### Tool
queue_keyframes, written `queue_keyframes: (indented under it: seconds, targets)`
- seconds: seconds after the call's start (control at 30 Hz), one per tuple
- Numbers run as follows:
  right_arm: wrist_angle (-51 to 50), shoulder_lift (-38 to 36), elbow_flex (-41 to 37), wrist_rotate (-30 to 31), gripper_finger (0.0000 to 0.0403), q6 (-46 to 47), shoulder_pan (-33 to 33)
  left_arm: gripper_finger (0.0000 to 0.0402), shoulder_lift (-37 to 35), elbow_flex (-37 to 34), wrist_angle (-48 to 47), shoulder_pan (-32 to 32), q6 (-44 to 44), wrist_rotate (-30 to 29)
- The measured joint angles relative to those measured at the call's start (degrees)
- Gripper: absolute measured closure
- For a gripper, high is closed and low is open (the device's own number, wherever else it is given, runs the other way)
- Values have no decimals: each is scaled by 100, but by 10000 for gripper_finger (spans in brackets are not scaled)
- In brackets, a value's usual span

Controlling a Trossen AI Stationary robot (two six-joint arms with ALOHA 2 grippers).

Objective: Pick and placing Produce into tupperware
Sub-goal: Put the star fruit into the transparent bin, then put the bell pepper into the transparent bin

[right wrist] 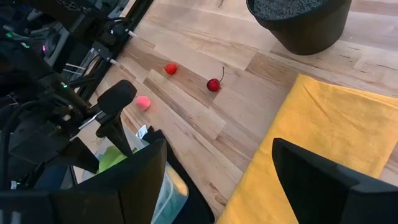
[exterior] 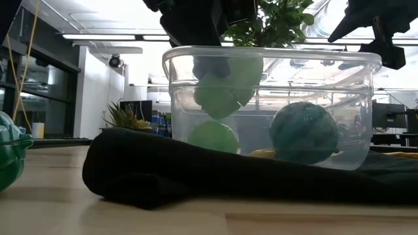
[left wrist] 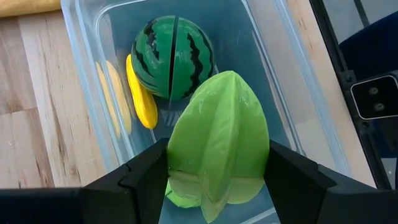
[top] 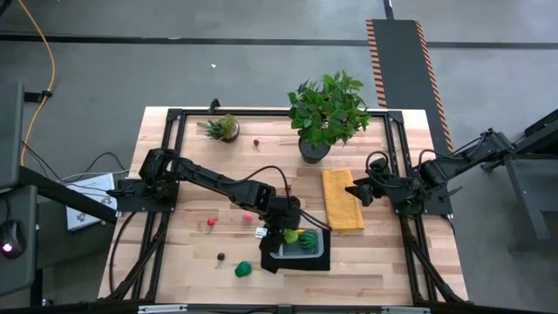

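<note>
Left pincer [left wrist: 217,177] clamped on a green starfruit [left wrist: 219,140], hanging over the tub [top: 302,244] at the counter's [top: 384,262] 6 o'clock. Inside already: watermelon [left wrist: 174,57], banana and another light green item. Risky if released off-centre: could bounce off the melon, catch the rim, or nudge the light tub. Right pincer [right wrist: 214,171] open, parked at 3 o'clock above a yellow cloth [top: 342,199].

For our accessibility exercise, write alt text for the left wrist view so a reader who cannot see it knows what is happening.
The left hand grips a light green star fruit above a clear plastic tupperware. Inside the container lie a small striped watermelon and, touching it, a yellow banana, plus another light green item. The container sits on a light wooden table.
</note>
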Motion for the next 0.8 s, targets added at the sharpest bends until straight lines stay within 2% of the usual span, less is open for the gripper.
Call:
queue_keyframes:
  seconds: [0.2, 0.53, 0.8]
  targets:
    - [0, 0, 2, 0, 121, -2, 0, 177, 0, 0, 0, 0, -42, 0]
    - [-2, 0, 1, -1, 121, -4, 2, 109, 0, 0, 2, -2, -52, -41]
    - [-44, 0, 1, -1, 121, -4, 0, 128, -2, 0, 2, -2, -48, -42]
